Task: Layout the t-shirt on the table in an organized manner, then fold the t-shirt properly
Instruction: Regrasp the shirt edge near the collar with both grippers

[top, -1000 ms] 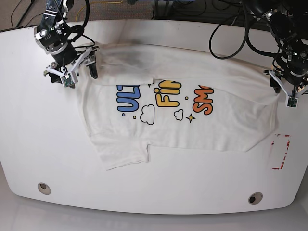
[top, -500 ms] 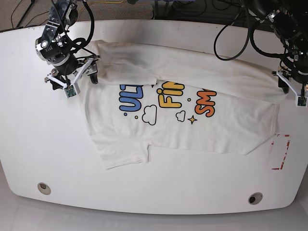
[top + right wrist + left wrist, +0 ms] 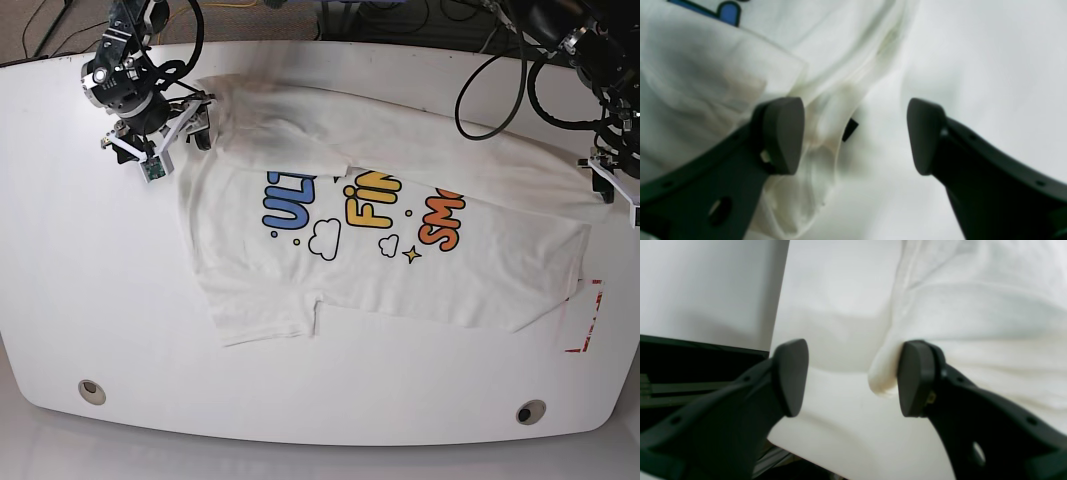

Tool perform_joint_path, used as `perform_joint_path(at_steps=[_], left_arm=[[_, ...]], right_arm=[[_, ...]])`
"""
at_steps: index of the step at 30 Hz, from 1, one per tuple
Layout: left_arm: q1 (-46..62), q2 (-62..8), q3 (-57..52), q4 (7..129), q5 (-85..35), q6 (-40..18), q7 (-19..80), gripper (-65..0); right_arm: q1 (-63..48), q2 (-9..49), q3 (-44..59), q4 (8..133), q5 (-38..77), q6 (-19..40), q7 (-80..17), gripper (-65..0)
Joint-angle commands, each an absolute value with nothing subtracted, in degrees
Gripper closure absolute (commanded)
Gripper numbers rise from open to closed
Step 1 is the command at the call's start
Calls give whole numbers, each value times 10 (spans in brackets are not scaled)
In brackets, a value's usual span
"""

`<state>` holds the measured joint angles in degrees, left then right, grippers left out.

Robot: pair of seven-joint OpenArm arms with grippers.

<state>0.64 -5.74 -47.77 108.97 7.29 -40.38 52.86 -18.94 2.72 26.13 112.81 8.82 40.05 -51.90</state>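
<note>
The t-shirt has slid right; both open jaws seemingly straddle its edges

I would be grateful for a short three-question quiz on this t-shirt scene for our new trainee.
1. True or false: the t-shirt lies on the table with its lettering facing up.
2. Fill in: the jaws of the left pincer and of the right pincer both stand ____.
3. The red-and-white tape mark lies on the side of: A) the left pincer B) the right pincer C) neither, midway between them.
Key: 1 true; 2 open; 3 A.
</note>
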Motion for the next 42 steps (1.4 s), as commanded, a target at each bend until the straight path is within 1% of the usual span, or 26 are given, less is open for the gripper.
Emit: perform_joint_path(at_steps=[1, 7, 12, 14, 18, 27, 35, 38, 42], left_arm=[[4, -65, -465, 1098, 71, -400, 517, -394], [16, -70, -426, 1097, 75, -400, 518, -396], [32, -125, -332, 1073, 76, -400, 518, -396], [32, -141, -316, 1064, 76, -400, 518, -394], [30, -150, -321, 1059, 75, -400, 518, -394], [-24, -151, -380, 1060, 74, -400, 516, -394], [-22, -149, -400, 1062, 71, -400, 516, -393], [-5, -145, -408, 1058, 71, -400, 516, -393], [16, -122, -418, 1057, 71, -400, 516, -393]], right_arm=[[-188, 32, 262, 1142, 94, 400, -508, -458], [-188, 32, 262, 1142, 94, 400, -508, -458], [-186, 32, 262, 1142, 94, 400, -508, -458], [-186, 32, 262, 1142, 94, 400, -508, -458], [-186, 32, 262, 1142, 94, 400, -508, -458], [-185, 32, 262, 1142, 94, 400, -508, -458], [-189, 25, 252, 1143, 102, 400, -508, -458], [-197, 25, 246, 1144, 110, 400, -508, -458], [-212, 24, 245, 1148, 116, 400, -508, -458]])
